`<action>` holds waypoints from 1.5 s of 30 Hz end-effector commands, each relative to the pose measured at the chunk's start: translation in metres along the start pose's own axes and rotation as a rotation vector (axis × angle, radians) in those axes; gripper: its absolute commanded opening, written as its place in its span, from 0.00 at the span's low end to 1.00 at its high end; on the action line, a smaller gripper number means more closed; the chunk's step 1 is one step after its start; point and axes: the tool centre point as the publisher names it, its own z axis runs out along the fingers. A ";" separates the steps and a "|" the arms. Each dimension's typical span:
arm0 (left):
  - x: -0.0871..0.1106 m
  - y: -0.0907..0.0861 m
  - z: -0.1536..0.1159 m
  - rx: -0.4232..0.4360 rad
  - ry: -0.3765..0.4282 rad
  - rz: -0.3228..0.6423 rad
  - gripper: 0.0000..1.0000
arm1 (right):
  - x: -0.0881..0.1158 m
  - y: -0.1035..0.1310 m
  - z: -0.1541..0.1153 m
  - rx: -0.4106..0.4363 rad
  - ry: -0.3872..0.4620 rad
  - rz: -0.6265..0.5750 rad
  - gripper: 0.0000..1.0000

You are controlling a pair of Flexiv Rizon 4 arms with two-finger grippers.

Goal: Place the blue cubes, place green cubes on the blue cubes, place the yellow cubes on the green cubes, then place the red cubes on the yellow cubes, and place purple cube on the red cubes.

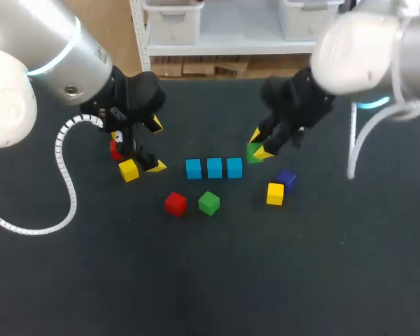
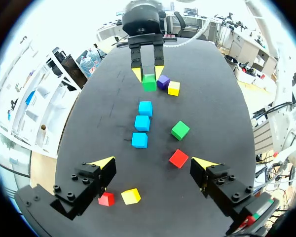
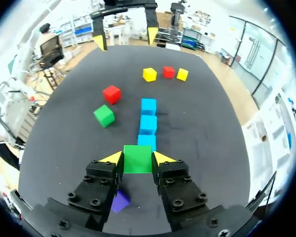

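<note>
Right gripper clamps a green cube beside one end of the blue row; left gripper hangs open off the other.

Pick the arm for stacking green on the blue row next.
Right. The right gripper is shut on a green cube close to the end of the blue row. The left gripper is open and empty, by a red cube and a yellow cube, farther from the row.
</note>
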 end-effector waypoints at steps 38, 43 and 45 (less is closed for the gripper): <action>0.000 0.000 0.001 -0.002 0.000 -0.001 1.00 | -0.033 -0.025 0.020 0.182 -0.056 -0.055 0.00; 0.000 0.000 0.001 -0.002 0.000 -0.001 1.00 | -0.033 -0.025 0.024 0.164 -0.049 -0.061 0.00; 0.000 0.000 0.001 -0.002 0.000 -0.001 1.00 | -0.033 -0.025 0.026 0.160 -0.046 -0.062 0.00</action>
